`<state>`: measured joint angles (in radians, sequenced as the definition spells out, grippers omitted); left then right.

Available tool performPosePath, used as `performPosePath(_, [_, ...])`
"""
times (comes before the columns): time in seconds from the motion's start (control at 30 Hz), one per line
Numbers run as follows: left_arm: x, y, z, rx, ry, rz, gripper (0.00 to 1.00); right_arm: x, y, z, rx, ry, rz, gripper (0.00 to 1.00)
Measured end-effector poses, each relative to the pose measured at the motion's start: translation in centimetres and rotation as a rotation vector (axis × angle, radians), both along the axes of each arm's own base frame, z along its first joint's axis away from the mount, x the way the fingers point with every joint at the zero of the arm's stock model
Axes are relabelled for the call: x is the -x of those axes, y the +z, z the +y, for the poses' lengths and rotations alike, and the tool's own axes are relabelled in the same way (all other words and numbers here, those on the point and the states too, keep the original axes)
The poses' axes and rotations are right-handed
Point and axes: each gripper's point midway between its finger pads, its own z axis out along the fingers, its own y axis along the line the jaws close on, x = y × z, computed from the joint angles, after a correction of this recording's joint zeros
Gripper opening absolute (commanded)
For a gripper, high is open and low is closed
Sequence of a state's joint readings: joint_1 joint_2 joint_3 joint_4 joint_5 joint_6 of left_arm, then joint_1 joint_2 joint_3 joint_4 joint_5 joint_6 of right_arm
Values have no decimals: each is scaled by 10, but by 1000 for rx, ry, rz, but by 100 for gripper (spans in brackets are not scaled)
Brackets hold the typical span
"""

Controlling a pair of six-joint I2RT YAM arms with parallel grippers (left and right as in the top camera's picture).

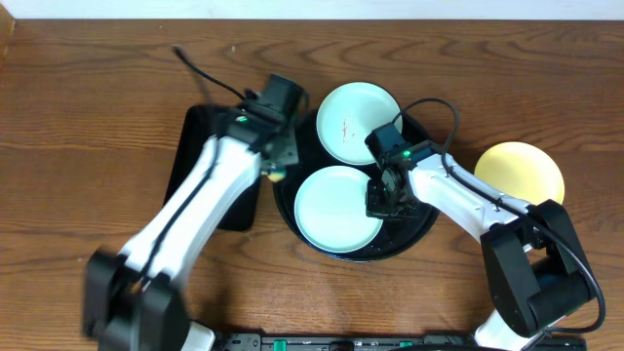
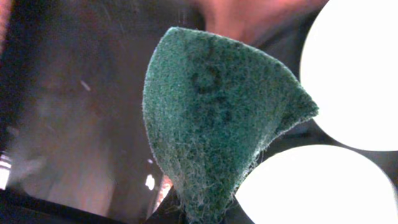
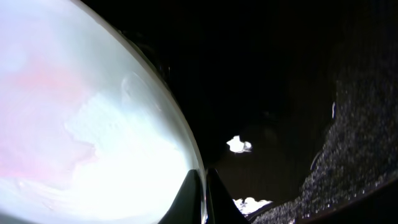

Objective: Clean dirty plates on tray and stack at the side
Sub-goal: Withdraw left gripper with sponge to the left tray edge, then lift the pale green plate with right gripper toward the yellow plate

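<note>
Left end effector [image 1: 275, 168] clamps the sponge [image 2: 217, 118], right end effector [image 3: 200, 193] is closed on the rim of the front plate [image 1: 336, 208], which could otherwise skid across the tray [image 1: 414, 232] when scrubbed.

I'm watching the overhead view looking straight down on the whole table [image 1: 88, 107], with the tray [image 1: 419, 226] lying near the middle of the frame and the front plate [image 1: 336, 210] and back plate [image 1: 356, 122] both showing on it. The left wrist view is hanging close above the tray's left side, facing down. A scouring pad [image 2: 217, 124] is filling its middle, and two round white shapes [image 2: 317, 186] to the right of the pad are glaring, washed out. The right wrist view is sitting low and very near over the tray's right half, looking along the dark floor [image 3: 267, 74], with a plate [image 3: 81, 124] crowding the left. All three views are sharing the tray.
</note>
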<state>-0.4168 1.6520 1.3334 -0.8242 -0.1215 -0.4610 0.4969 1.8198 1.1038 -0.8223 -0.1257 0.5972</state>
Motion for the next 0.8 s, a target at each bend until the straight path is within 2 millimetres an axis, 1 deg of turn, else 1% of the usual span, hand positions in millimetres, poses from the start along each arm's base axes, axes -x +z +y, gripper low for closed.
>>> performPosePath(0.07, [-1, 39, 7, 21, -6, -103, 8, -1, 0, 0, 1, 21, -6, 1])
performPosePath(0.1, [-1, 50, 10, 29, -6, -131, 7, -1, 0, 0, 2, 32, -10, 1])
performPosePath(0.17, [0, 67, 18, 36, 2, -176, 7, -2, 2, -1, 5, 52, -21, 1])
performPosePath(0.23, [1, 72, 24, 36, 14, -188, 8, -4, 7, -4, 16, 63, -46, 1])
performPosePath(0.33, [0, 67, 25, 42, 13, -169, 8, -10, 29, -11, 38, 72, -119, 1])
performPosePath(0.47, [0, 53, 15, 72, -16, -119, 8, -18, 76, -29, 85, 64, -277, 1])
performPosePath(0.53, [0, 46, 11, 83, -26, -93, 7, -20, 92, -38, 118, 56, -338, 1])
performPosePath(0.67, [0, 28, 4, 100, -42, -34, 7, -21, 116, -60, 207, 47, -422, 1])
performPosePath(0.8, [-1, 14, 1, 100, -46, 6, 7, -21, 129, -81, 306, 32, -469, 1])
